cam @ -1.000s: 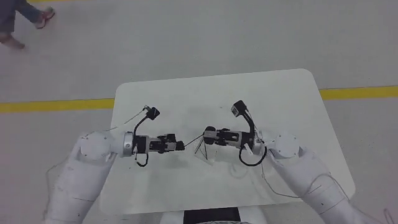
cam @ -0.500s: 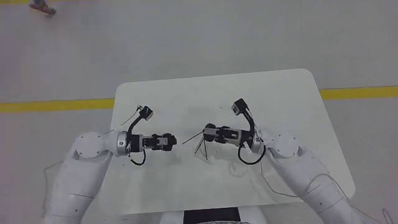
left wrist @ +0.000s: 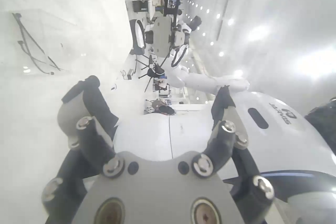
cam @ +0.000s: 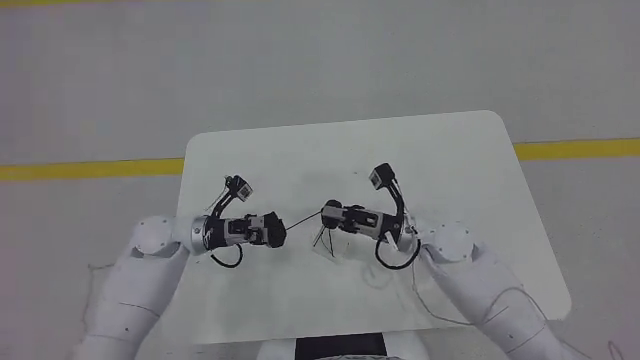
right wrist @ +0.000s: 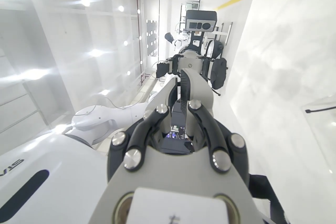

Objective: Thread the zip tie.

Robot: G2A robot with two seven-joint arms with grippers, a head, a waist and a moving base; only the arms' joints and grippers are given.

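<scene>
A: Work surface?
B: White table (cam: 450,150), rounded corners, plain matte top

A: What lies directly on it?
B: A small cluster of loose black zip ties (cam: 322,244), about mid-table, somewhat nearer the robot's edge than the far one. They are thin strands lying flat

A: Arrangement?
B: Several cross one another. The left wrist view shows long curved strands overlapping, with small square heads at some ends. The count is not resolvable

A: Right wrist view?
B: One strand lies flat on the top, head end visible
</scene>
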